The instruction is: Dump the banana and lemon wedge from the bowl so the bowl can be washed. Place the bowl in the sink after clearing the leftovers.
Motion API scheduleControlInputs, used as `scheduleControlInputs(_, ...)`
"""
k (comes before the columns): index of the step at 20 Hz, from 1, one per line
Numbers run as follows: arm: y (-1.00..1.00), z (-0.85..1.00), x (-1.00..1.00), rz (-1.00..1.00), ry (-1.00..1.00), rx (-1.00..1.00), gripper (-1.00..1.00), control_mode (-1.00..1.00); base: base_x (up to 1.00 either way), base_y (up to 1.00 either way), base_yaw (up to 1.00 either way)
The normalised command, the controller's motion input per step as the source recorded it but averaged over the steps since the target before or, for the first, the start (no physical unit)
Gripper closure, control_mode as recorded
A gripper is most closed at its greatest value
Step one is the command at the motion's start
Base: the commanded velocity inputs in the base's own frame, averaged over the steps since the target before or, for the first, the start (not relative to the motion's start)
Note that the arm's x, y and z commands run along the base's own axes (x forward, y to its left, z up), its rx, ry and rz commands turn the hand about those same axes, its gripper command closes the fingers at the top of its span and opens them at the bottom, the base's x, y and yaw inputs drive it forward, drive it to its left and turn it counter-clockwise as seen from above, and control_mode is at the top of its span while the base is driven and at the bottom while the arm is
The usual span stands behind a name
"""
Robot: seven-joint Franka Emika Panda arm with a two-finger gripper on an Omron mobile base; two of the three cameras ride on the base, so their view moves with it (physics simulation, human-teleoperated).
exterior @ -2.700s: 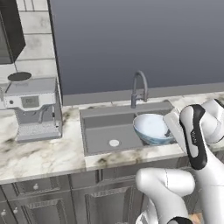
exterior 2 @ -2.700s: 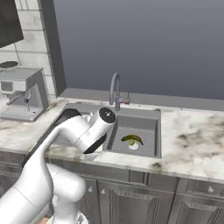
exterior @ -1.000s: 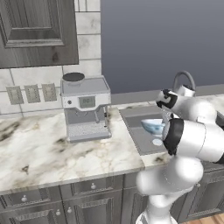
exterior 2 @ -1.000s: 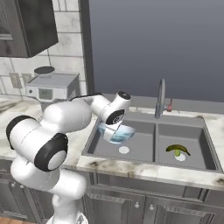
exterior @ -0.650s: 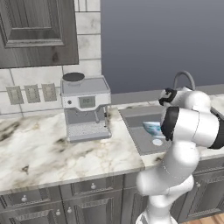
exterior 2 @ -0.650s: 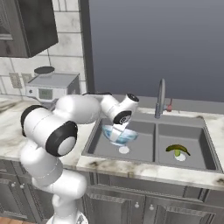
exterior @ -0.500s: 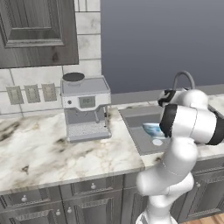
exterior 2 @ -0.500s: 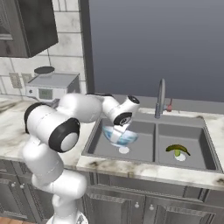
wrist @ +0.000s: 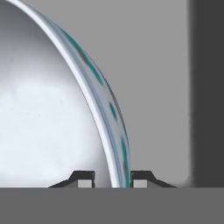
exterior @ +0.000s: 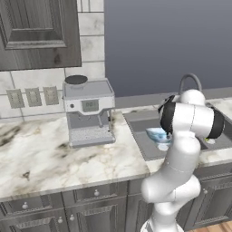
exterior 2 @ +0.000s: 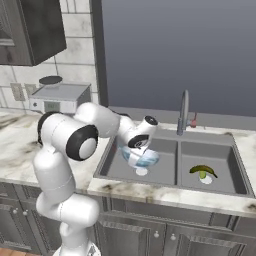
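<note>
Marble counter (exterior: 54, 163) runs across the kitchen, grey cabinets (exterior: 41, 208) below, dark upper cabinet (exterior: 36, 34) on the tiled wall. White arm (exterior 2: 75, 150) reaches from the base over the counter edge into the sink (exterior 2: 220, 177), a grey double basin set in the counter; also seen in the left base view (exterior: 140, 136). Arched faucet (exterior 2: 184, 112) stands at the back between the two basins, small red-marked handle just beside it. Silver coffee machine (exterior: 88, 113) sits on the counter near the sink, outlets on the wall beside it.

The bowl (exterior 2: 141, 157) is in the left basin, low over the pale drain; contact with the basin floor unclear. Left base view shows the bowl (exterior: 157, 134) partly hidden behind the arm. Hand view: the bowl (wrist: 52, 122) with glossy pale inside and teal-marked rim, grey basin floor behind it.

Gripper (exterior 2: 139, 145) is clamped on the bowl's rim, one fingertip inside the rim and one outside, seen in the hand view (wrist: 113, 180).

Banana (exterior 2: 202, 170) lies in the right basin at its drain, with a small yellow-green piece (exterior 2: 202, 175) touching it, well apart from the bowl.
</note>
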Motion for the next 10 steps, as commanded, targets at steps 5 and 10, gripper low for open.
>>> scheduleControlInputs(5,0.0,-0.51,0.4,-0.07,-0.11,-0.15,1.0,-1.0,0.0,0.0,0.0)
scheduleControlInputs(10,0.0,-0.63,0.25,-0.06,-0.01,-0.17,1.0,-1.0,0.0,0.0,0.0)
